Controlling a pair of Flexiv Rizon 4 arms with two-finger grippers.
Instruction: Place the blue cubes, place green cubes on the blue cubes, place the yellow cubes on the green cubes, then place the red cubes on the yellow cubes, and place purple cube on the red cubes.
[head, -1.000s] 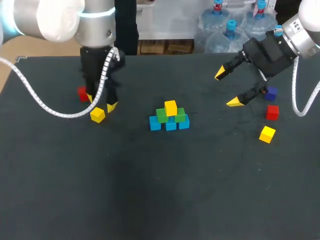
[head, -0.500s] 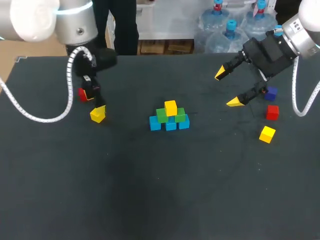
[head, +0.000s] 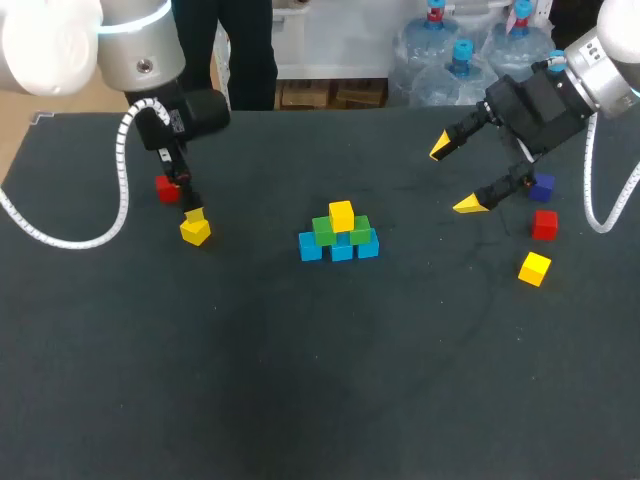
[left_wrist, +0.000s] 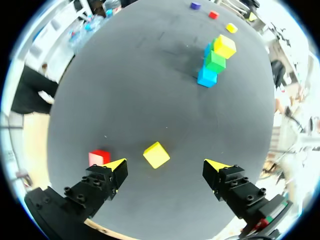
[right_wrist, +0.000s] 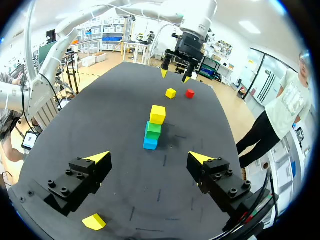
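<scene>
The black table (head: 300, 400) carries a stack (head: 341, 236) near its middle. The left arm (head: 130, 50) comes in well to the left of the stack and behind it. The right arm (head: 600, 70) comes in well to the right of the stack and behind it.

The left gripper (left_wrist: 166, 165) hangs left of the stack with its jaws spread wide, holding nothing. The right gripper (head: 453, 177) hangs right of the stack and a little behind it, jaws also spread wide and empty.

The stack has 3 blue cubes (head: 342, 250) in a row at the base, 2 green cubes (head: 323, 231) on them, and 1 top yellow cube (head: 341, 215) on the green pair.

5 loose cubes lie apart from the stack:
- The left yellow cube (head: 195, 231) sits under the left gripper, in line between its fingers and touching neither.
- The left red cube (head: 166, 187) sits beyond it.
- The purple cube (head: 542, 186), right red cube (head: 544, 224) and right yellow cube (head: 534, 268) lie far right of the stack.
</scene>
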